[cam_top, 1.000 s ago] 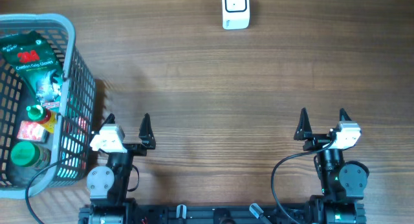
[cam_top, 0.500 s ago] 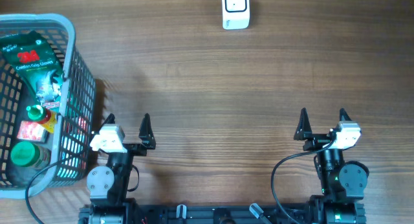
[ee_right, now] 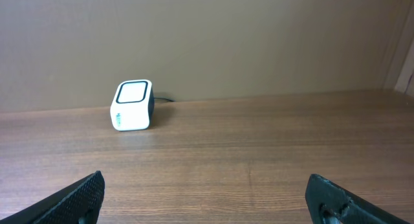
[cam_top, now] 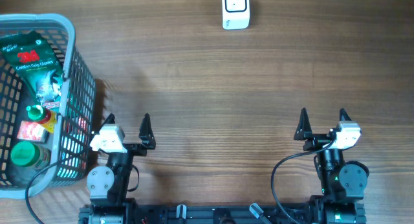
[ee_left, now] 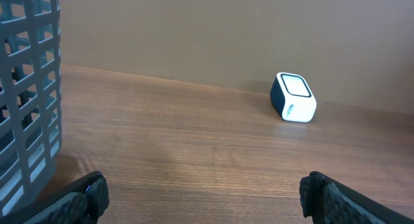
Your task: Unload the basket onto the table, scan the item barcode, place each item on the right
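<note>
Several items point(cam_top: 32, 130) lie in the grey basket point(cam_top: 81, 88) at the left edge of the worktop point(cam_top: 213, 88). None has moved in the last second, so we judge the picking is not begun. The green packet point(cam_top: 29, 59) on top looks flat and soft. The scanner point(cam_top: 235, 9) stands at the far edge. Our left gripper point(cam_top: 127, 120) and right gripper point(cam_top: 323, 117) stand wide and empty.

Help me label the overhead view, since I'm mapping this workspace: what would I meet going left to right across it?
Grey basket holding items → left gripper, open → white scanner at the far edge → right gripper, open.
</note>
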`<state>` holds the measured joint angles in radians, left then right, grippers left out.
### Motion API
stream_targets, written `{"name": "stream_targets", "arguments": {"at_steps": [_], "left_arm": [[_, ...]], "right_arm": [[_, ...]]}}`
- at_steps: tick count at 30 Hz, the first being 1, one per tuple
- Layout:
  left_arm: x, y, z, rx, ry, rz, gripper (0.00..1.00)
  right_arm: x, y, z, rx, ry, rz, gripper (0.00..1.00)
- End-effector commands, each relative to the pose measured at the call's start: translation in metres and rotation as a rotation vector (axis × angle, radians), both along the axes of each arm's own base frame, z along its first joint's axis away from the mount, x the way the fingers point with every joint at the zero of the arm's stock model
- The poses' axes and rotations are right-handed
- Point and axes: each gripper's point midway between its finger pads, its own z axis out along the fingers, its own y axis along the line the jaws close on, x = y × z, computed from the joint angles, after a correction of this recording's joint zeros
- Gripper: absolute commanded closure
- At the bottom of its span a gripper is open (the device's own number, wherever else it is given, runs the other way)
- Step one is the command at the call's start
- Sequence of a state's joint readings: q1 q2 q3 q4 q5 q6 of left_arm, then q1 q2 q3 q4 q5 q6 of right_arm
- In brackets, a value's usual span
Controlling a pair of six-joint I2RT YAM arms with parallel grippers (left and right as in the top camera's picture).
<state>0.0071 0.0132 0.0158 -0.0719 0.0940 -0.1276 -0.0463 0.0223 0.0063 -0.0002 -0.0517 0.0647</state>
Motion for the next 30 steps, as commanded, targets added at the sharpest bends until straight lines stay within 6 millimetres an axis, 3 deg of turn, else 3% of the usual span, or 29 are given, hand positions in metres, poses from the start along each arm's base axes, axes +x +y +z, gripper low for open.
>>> {"name": "stream_targets", "arguments": {"at_steps": [1, 6, 8, 9, 12, 15, 18, 19, 23, 25, 27, 29, 30], "left_arm": [[0.0, 0.001, -0.003, 0.017, 0.001, 0.007, 0.0], [0.0, 0.002, -0.003, 0.018, -0.001, 0.012, 0.0], [0.001, 0.021, -0.002, 0.027, -0.004, 0.124, 0.0], [0.001, 0.022, 0.002, 0.005, -0.017, 0.128, 0.0], [-0.001, -0.007, 0.026, -0.042, -0.094, -0.037, 0.0], [-0.005, -0.015, 0.049, -0.045, -0.128, -0.087, 0.0], [-0.01, -0.015, 0.094, -0.042, -0.17, -0.087, 0.0], [-0.009, -0.015, 0.12, -0.043, -0.167, -0.088, 0.0], [0.002, -0.017, 0.175, -0.046, -0.101, -0.097, 0.0], [0.014, -0.014, 0.235, -0.045, -0.101, -0.079, 0.0], [0.019, -0.015, 0.277, -0.045, -0.093, -0.086, 0.0], [0.02, -0.029, 0.301, -0.053, -0.017, -0.169, 0.0], [0.02, -0.032, 0.304, -0.049, 0.03, -0.184, 0.0]], "right_arm": [[0.0, 0.0, -0.002, -0.012, 0.006, -0.002, 0.0], [0.0, 0.0, -0.002, -0.012, 0.006, -0.002, 0.0], [0.0, 0.0, -0.002, -0.012, 0.006, -0.002, 0.0], [0.0, 0.0, -0.002, -0.012, 0.006, -0.002, 0.0], [0.0, 0.0, -0.002, -0.012, 0.006, -0.002, 0.0], [0.0, 0.0, -0.002, -0.012, 0.006, -0.002, 0.0], [0.0, 0.0, -0.002, -0.012, 0.006, -0.002, 0.0], [0.0, 0.0, -0.002, -0.012, 0.006, -0.002, 0.0], [0.0, 0.0, -0.002, -0.012, 0.006, -0.002, 0.0], [0.0, 0.0, -0.002, -0.012, 0.006, -0.002, 0.0], [0.0, 0.0, -0.002, -0.012, 0.006, -0.002, 0.0], [0.0, 0.0, -0.002, -0.012, 0.006, -0.002, 0.0], [0.0, 0.0, -0.002, -0.012, 0.006, -0.002, 0.0]]}}
